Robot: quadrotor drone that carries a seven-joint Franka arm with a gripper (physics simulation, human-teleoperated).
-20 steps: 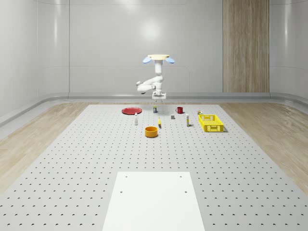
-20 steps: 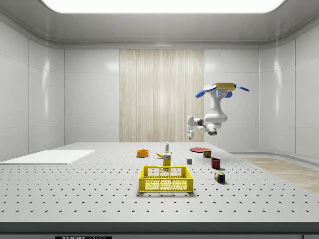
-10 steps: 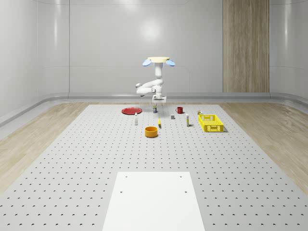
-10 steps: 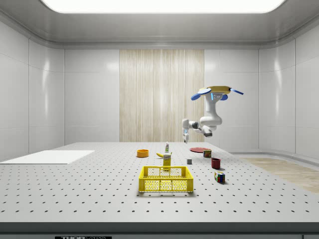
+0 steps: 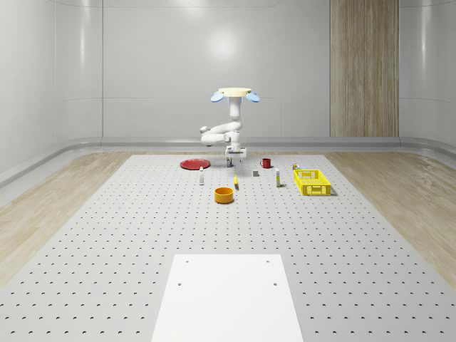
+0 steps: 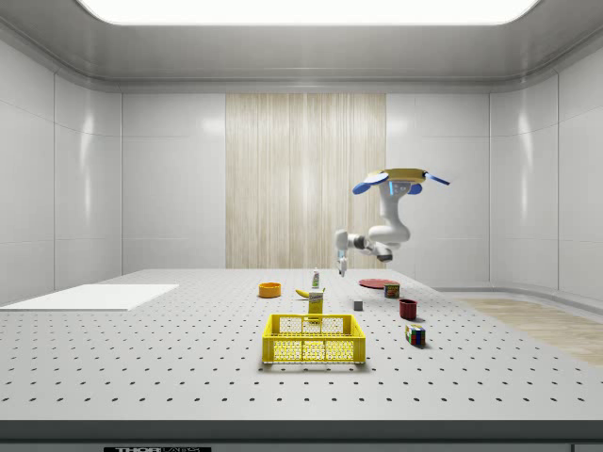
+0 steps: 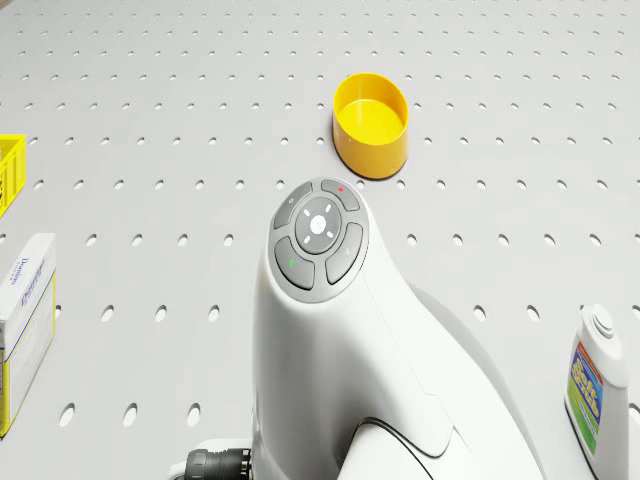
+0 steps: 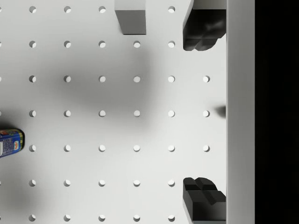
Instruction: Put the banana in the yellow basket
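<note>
Wrist view: end effector [image 8: 204, 114] spread wide, empty, over bare table [image 8: 103, 130]; banana [image 5: 236, 182] apparently well apart.

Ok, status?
Drone hovers over table. Gripper open, empty. Banana on table, outside basket. Carton between banana and basket.

Yellow basket [image 5: 312, 182], orange bowl [image 5: 224, 194], red plate [image 5: 194, 164]

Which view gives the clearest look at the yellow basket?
The side view: the yellow basket stands nearest that camera, mesh wall and rim plain. The whole-scene view shows it small, rightmost of the objects. The drone view catches one yellow corner, likely its.
</note>
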